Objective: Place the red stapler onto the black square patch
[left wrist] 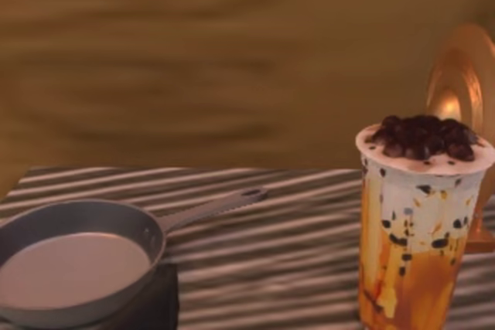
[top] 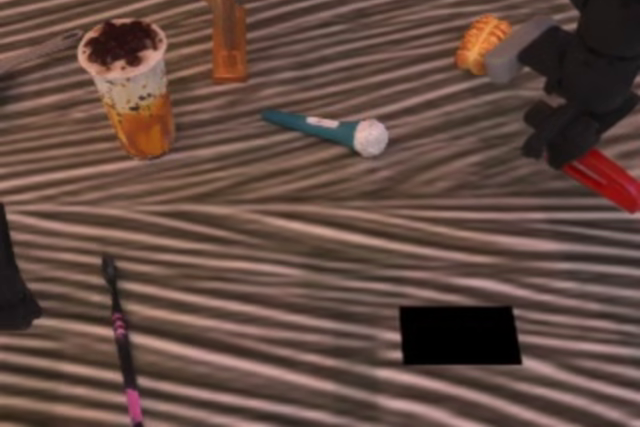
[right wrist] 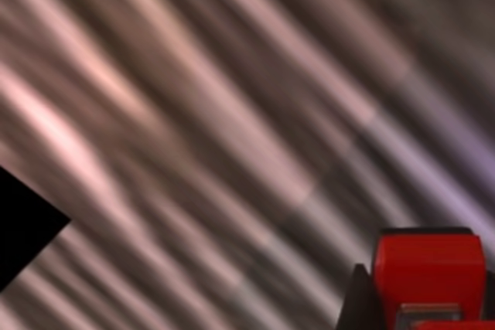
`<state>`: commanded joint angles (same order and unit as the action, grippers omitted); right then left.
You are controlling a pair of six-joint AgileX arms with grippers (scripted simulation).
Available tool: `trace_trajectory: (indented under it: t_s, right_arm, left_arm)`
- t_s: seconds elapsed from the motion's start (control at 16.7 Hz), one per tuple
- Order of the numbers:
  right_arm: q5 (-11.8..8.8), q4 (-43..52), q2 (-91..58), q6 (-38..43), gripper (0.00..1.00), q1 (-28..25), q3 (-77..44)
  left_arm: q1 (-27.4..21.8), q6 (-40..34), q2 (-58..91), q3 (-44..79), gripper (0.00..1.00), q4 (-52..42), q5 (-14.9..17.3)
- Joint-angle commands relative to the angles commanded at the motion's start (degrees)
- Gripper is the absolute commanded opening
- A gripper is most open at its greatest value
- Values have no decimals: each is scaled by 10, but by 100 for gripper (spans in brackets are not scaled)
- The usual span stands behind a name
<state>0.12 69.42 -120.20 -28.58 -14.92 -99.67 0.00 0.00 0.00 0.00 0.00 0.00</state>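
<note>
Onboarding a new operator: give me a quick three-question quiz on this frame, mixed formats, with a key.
1. True or false: the red stapler already lies on the black square patch.
2. Multiple choice: which gripper is at the stapler? A) left gripper B) right gripper C) neither
3. Fill in: the teal microphone lies between the boba drink cup and the ____ near the table's far right.

Key
1. False. The stapler is at the top view's right edge, apart from the patch, which lies nearer the front.
2. B. The left arm is parked at the left edge.
3. Bread.
</note>
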Motion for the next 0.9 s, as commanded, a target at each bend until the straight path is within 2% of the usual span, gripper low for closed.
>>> trace_trajectory:
  t_s: [0.24,0.48,0.66,0.9]
  right_arm:
    - [1,-3,-1,6,0,2,1]
    - [13,-27,12,86,0,-9,0]
    - [27,-54,31,212,0,-22,5]
    - [44,-88,64,459,0,-42,29]
  left_arm:
    - [0,0,0,0,100,0,0]
    - [0,0,0,0,100,0,0]
    - [0,0,0,0,100,0,0]
    - [0,0,0,0,100,0,0]
